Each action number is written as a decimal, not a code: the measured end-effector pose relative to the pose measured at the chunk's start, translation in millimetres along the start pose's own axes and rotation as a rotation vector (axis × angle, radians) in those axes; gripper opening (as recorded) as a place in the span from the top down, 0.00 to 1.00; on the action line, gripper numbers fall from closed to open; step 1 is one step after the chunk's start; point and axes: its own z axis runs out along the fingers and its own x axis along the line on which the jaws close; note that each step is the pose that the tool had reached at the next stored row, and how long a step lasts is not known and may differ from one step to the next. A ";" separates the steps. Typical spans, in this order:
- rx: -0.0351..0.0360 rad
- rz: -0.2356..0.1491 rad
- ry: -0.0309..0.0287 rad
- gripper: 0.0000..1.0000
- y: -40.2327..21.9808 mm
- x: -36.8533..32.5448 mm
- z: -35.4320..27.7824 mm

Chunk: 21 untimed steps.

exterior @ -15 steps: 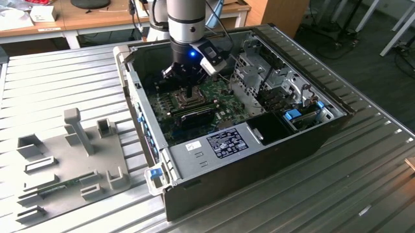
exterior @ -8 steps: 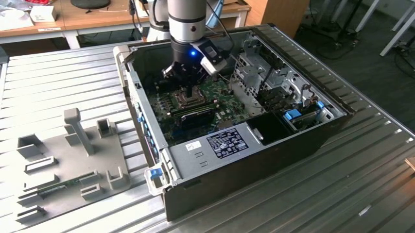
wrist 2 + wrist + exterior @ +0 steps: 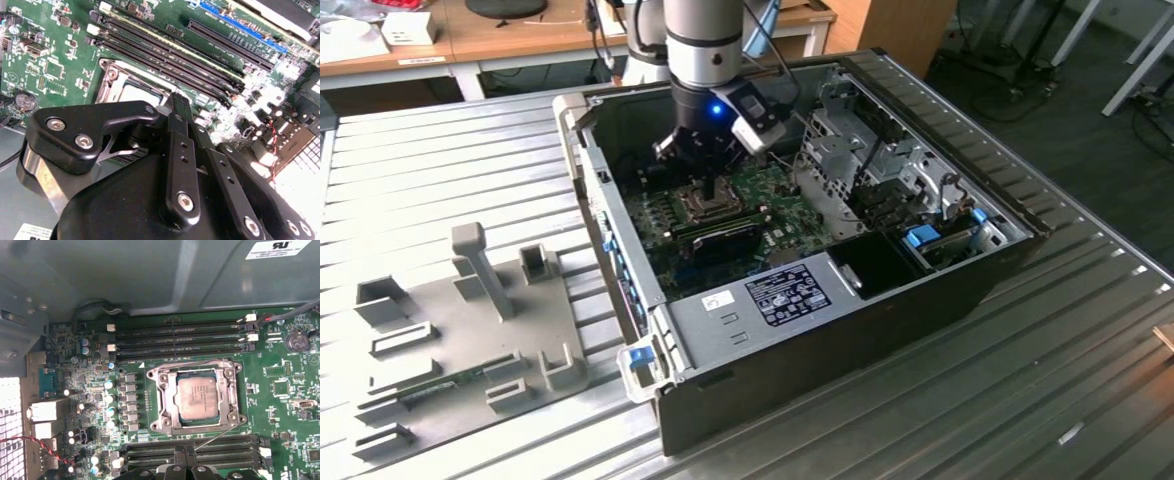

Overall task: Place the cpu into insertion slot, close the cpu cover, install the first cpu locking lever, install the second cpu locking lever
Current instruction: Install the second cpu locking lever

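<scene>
I see my black jaws (image 3: 186, 456) drawn together with nothing held between them; in the first wrist view the two narrow fingertips (image 3: 180, 458) sit side by side over the long black memory slots (image 3: 192, 449) just beside the socket. In the second wrist view the same jaws (image 3: 179, 102) reach toward the socket's corner, their black linkage covering most of it.

The small flat square cpu with its dull grey metal top (image 3: 198, 397) already lies seated in the square silver-rimmed insertion slot (image 3: 162, 424) on the green circuit board (image 3: 290, 410). The thin silver metal cpu cover with its cut-out window (image 3: 172, 396) lies flat around the chip, framing it. One thin wire locking lever (image 3: 216, 435) stands out at a slant from the socket's corner near my jaws. A second thin wire (image 3: 187, 363) runs along the socket's far edge; whether it is latched I cannot tell.

In the exterior view my jaws (image 3: 707, 192) hang inside the open black computer case (image 3: 854, 340), directly above the socket (image 3: 710, 210). The case lies on its side on the ribbed metal bench (image 3: 454, 170). Well apart, toward the exterior view's left, a grey fixture plate with upright blocks (image 3: 467, 330) rests on the bench.
</scene>
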 end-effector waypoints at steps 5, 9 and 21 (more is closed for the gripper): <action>-0.0001 0.000 -0.0020 0.89 0.5 0.4 5.2; -0.0001 0.000 -0.0035 0.89 1.1 1.0 8.6; 0.0004 0.001 -0.0051 0.89 1.2 8.3 18.0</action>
